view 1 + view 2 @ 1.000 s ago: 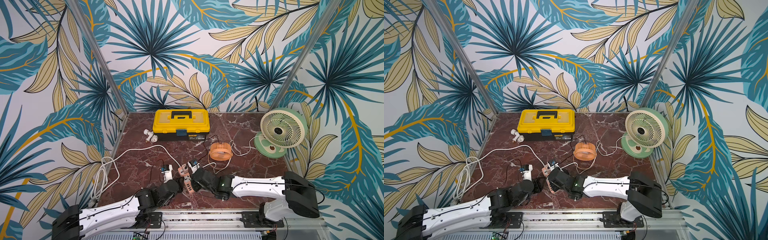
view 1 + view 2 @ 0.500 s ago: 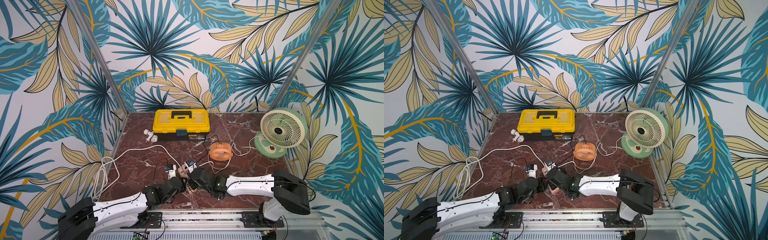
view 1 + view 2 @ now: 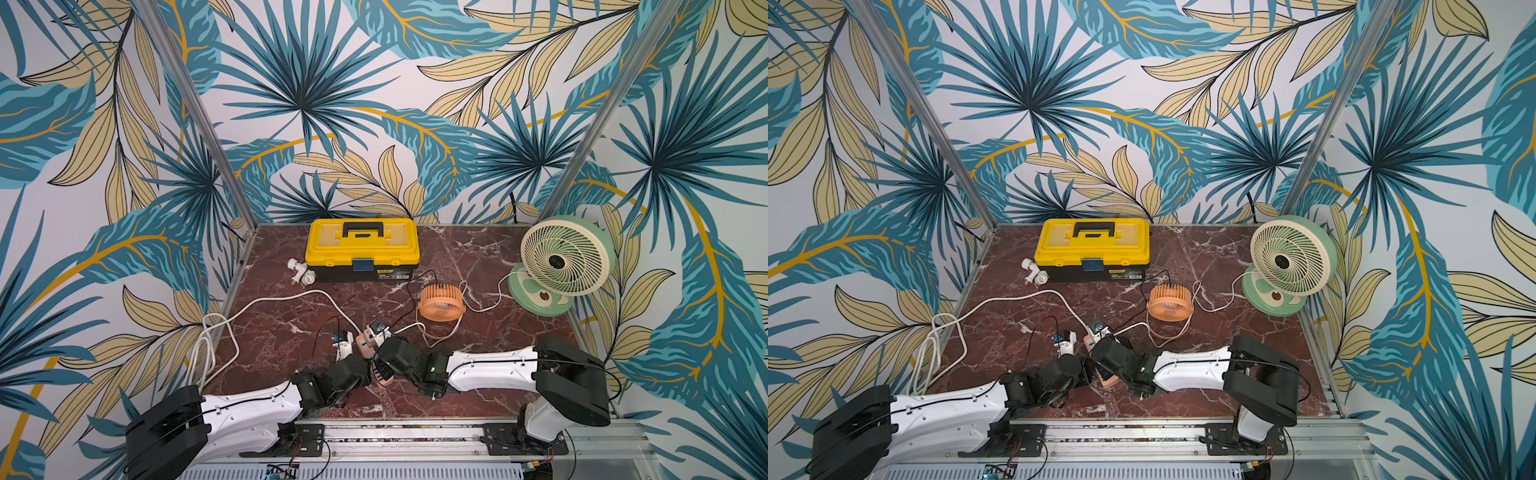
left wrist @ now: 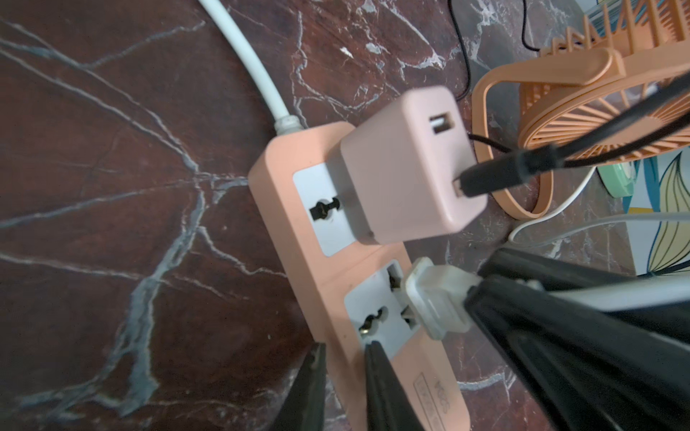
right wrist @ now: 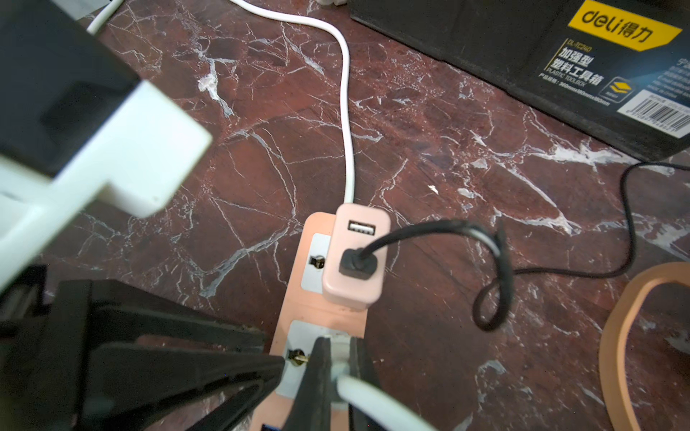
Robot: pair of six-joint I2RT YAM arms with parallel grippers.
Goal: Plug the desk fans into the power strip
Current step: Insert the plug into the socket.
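Your power strip [image 4: 282,224] lies flat on the desk [image 3: 478,257], front and middle between the two arms. Its long axis runs from the front edge away toward the back, and its thick white cord [image 4: 254,63] leaves the far end. A pink adapter [image 4: 407,168] fills the far socket, so the move turns on the near socket [image 4: 373,317]. Your right tool [image 5: 336,349] is clamped on the white plug [image 4: 437,298], whose thin cord appears to lead back to the green desk fan [image 3: 567,257] at the far right of the desk. The plug meets the near socket from the right arm's side but leans, its body tipped off the white face, so judge it not yet seated; whether the pins have entered cannot be told. The push probably needs to go straight down into the face once the plug is squared. Your left tool [image 4: 343,358] stands narrow astride the strip's opposite long edge, one finger on the desk side and one on the face. Whether it actually bears on the strip cannot be told.
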